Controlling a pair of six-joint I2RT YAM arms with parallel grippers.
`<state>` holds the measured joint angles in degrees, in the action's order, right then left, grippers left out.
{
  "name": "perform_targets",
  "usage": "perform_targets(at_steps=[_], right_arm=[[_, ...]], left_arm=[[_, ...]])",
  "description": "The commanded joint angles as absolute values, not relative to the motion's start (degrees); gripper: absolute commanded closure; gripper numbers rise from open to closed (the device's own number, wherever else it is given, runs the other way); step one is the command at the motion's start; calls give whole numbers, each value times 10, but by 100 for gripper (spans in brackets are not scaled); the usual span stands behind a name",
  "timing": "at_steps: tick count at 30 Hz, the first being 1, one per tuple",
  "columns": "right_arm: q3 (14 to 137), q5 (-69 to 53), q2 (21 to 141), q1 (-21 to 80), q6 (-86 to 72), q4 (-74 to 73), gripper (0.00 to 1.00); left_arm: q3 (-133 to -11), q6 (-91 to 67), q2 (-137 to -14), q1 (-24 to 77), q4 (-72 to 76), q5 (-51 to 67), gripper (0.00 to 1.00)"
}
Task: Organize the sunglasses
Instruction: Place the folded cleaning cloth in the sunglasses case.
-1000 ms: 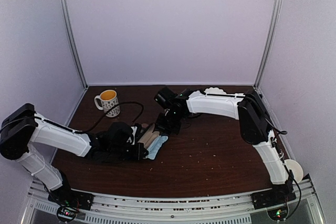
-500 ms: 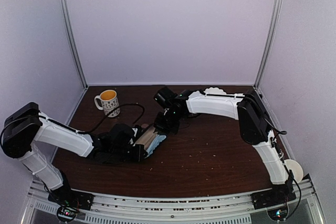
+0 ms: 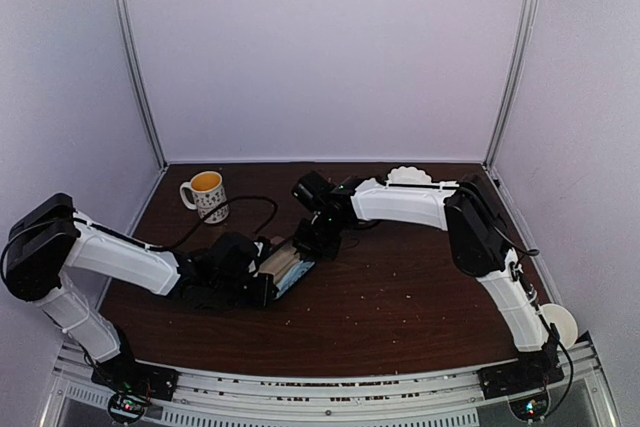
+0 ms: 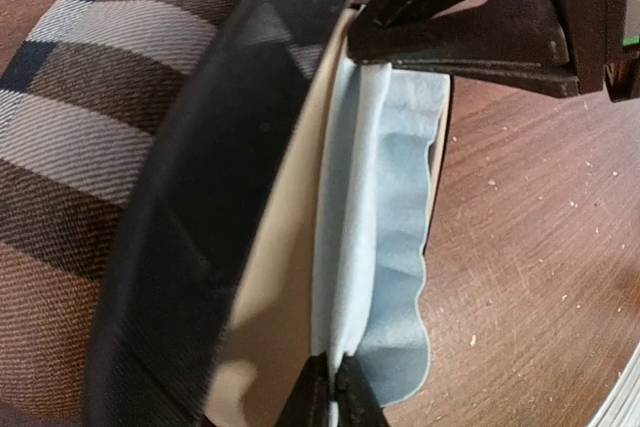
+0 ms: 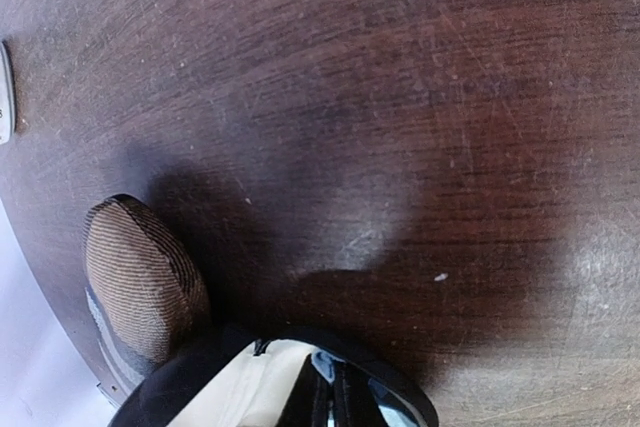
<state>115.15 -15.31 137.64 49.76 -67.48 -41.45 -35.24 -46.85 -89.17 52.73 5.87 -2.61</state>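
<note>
Blue cloth (image 4: 385, 247) now tucked into striped case (image 4: 90, 147); left jaws pinch it, right jaws its other end; mug (image 3: 205, 194) behind.

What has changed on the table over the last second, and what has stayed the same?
The right gripper, shut on one end of the blue cloth, has edged slightly left, and less of the blue cloth shows from above. The left gripper stays pinched on the cloth. The mug has not moved.

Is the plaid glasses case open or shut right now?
Open. The plaid case shows its cream lining and a blue cloth exposed in the left wrist view.
</note>
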Motion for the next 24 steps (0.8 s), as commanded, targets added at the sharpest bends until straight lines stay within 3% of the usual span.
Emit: perform_targets(at_steps=[1, 11, 24], right_arm=[[1159, -136, 1383, 491, -681, -398, 93], [1110, -161, 1347, 492, -683, -313, 83], [1028, -187, 1286, 491, -692, -214, 64]], left_arm=[[-366, -452, -893, 521, 26, -43, 91], [-382, -441, -859, 521, -21, -82, 79], [-397, -439, -819, 522, -59, -109, 76]])
